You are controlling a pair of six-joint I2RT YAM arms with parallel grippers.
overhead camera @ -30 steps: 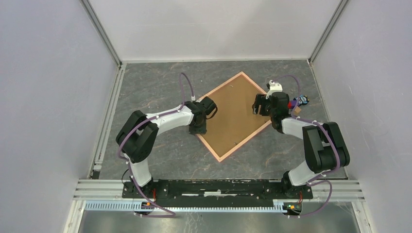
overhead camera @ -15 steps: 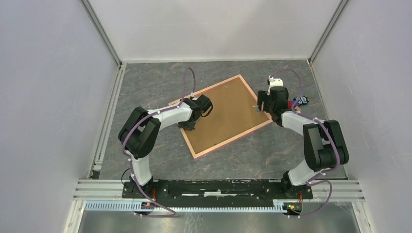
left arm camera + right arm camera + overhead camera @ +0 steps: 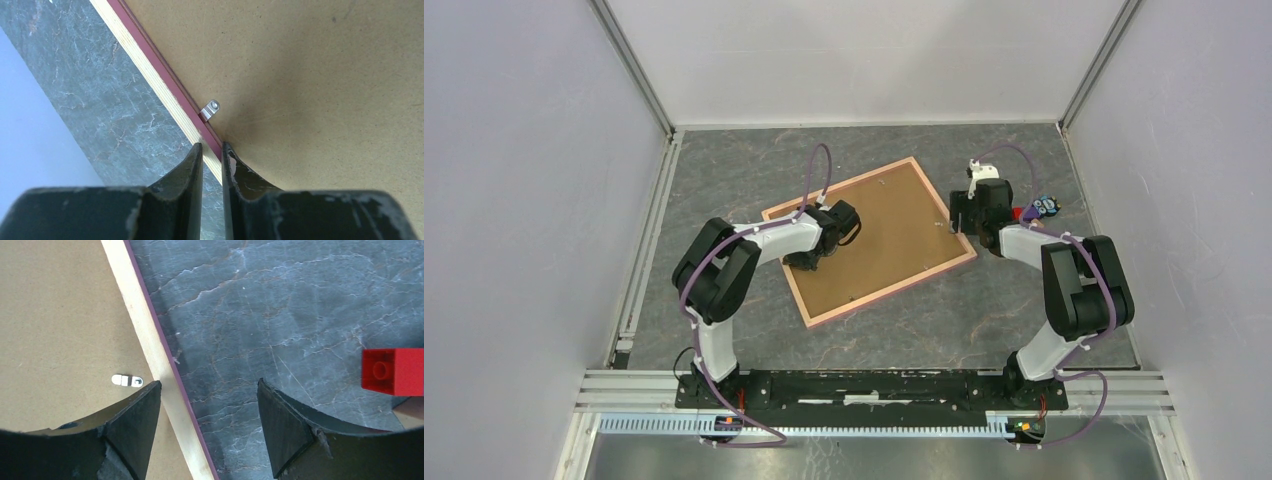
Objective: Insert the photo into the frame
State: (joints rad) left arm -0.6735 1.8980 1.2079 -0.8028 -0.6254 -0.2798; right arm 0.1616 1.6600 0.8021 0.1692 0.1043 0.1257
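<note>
Swung from its diamond pose, the frame (image 3: 870, 240) is being squared back-up on the table (image 3: 1024, 310), its left rim being pinched by the narrow left hand (image 3: 212, 150) for steering, the right hand (image 3: 209, 405) being held wide over the opposite rim, the photo unseen.

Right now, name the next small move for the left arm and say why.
Probably keep the left gripper closed on the frame. Its fingers straddle the rim beside a metal clip with only a narrow gap, while the right gripper hangs open over the opposite edge, so the frame seems held only by the left gripper.
</note>
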